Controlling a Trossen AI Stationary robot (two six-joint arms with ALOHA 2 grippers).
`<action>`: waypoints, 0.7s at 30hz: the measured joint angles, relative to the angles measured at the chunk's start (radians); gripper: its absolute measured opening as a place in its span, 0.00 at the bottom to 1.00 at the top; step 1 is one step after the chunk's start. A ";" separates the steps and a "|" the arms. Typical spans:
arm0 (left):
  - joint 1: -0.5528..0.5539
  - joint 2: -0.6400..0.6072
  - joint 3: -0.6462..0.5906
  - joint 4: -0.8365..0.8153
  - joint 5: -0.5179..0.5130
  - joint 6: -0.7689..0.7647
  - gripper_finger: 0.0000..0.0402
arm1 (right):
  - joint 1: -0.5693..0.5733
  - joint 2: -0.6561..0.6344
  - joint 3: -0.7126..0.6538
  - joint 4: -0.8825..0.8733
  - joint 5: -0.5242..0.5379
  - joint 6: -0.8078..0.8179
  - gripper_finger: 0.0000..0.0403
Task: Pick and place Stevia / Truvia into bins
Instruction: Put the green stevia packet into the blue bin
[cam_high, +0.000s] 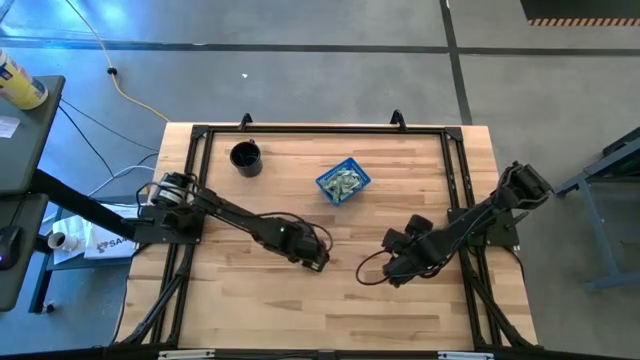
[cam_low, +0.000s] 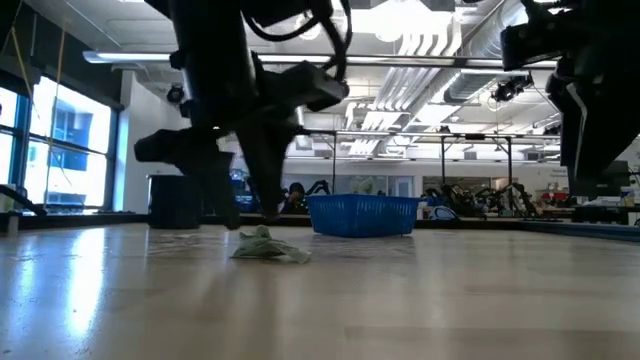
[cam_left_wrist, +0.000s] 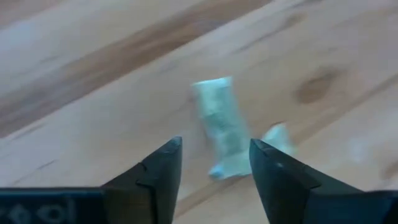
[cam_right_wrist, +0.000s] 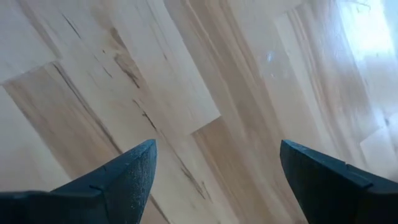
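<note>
Left gripper (cam_left_wrist: 214, 168), dark fingers spread, hangs low over a crumpled pale green paper sweetener packet (cam_left_wrist: 221, 127) on the wooden table (cam_high: 250, 310), short of the blue mesh basket (cam_high: 343, 182). Risk: fingers may skid on thin paper, pushing it aside. Right gripper (cam_right_wrist: 216, 171) idles spread wide.

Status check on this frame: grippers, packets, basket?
Left gripper open over a packet on the table. Right gripper open, idle, nothing held. Blue basket holds packets. Nothing blocking.

black cup (cam_high: 246, 158) upright on wooden table (cam_high: 250, 310), near far-left corner.
</note>
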 joint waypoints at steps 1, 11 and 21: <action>0.000 0.000 -0.001 -0.018 0.003 -0.007 0.57 | 0.000 0.000 -0.002 0.000 0.000 -0.004 0.82; -0.001 0.070 0.004 0.047 -0.030 0.002 0.64 | -0.002 0.000 -0.017 0.003 -0.021 -0.006 0.82; 0.025 0.093 0.003 0.032 -0.065 0.145 0.29 | -0.001 0.000 -0.018 -0.002 -0.032 0.044 0.82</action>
